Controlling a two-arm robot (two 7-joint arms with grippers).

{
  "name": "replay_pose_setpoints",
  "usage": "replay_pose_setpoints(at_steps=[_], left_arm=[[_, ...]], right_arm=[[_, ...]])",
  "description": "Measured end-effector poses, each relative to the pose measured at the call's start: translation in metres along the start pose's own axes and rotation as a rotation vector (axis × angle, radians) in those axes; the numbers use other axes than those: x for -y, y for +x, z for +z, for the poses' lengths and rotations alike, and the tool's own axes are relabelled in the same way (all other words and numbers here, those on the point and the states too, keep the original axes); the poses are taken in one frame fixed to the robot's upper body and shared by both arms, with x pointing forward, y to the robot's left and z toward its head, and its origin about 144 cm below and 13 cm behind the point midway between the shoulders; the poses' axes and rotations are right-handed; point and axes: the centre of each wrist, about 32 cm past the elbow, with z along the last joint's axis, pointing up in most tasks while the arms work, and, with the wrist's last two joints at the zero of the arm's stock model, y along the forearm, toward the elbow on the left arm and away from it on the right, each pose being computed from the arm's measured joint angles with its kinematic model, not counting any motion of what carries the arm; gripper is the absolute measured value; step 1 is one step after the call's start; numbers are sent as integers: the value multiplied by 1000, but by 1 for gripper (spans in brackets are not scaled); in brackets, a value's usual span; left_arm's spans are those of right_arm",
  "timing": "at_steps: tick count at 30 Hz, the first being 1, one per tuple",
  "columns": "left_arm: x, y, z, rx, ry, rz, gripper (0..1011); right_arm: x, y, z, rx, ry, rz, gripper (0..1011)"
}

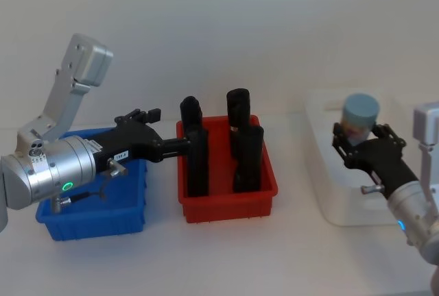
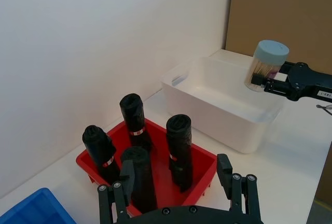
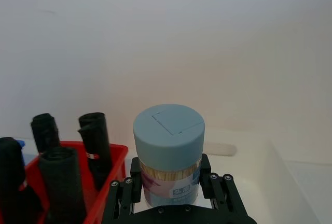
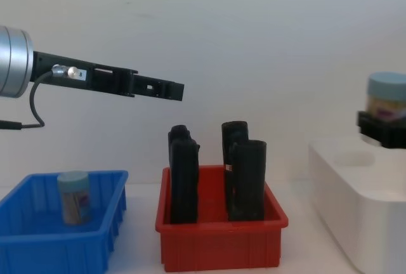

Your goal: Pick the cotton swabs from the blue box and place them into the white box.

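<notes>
Head view has the right gripper [image 1: 359, 137] clenched on a cotton swab jar [image 1: 361, 112], raised over the white box [image 1: 328, 200] at the right of the table. The fingers press on the jar's lower body from either side, below the pale blue lid. In the right wrist view the jar stands upright in the grasp, so its long axis is vertical, lid on top.

What the coming move turns on is that the box lies straight below the jar. In the chest view the jar's base hangs clear above the box's top edge, apart from it. From the left wrist view the jar seems to sit over the open interior, not over the rim. How far back over the box it hangs I cannot tell exactly. I judge the placing to be mostly a plain descent, with little sideways shift before letting go.

The left gripper [image 4: 177, 90] hovers high, reaching from above the blue box [image 1: 96, 224] toward the red bin [image 1: 226, 203] with its black rolls [image 1: 240, 145]. Its fingers are spread and hold nothing. A second jar [image 4: 74, 196] stands upright in the blue box at the left, low and back from that gripper's tips. The left arm is plainly the nearer one to it.
</notes>
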Motion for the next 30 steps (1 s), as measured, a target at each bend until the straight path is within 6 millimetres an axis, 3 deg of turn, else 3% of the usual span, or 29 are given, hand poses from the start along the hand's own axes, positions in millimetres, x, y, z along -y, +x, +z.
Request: replay_pose_setpoints(at_steps=[8,18,21,30], left_arm=[[0,0,0,0,0,0,1004],[0,0,0,0,0,0,1004],[0,0,0,0,0,0,1004],[0,0,0,0,0,0,1004]], right_arm=[[4,27,-12,-36,-50,-75,624],[2,46,-20,-66,-81,-112,624],[2,48,-21,-70,-83,-115,673],[2,55,-24,-77,-80,-125,958]])
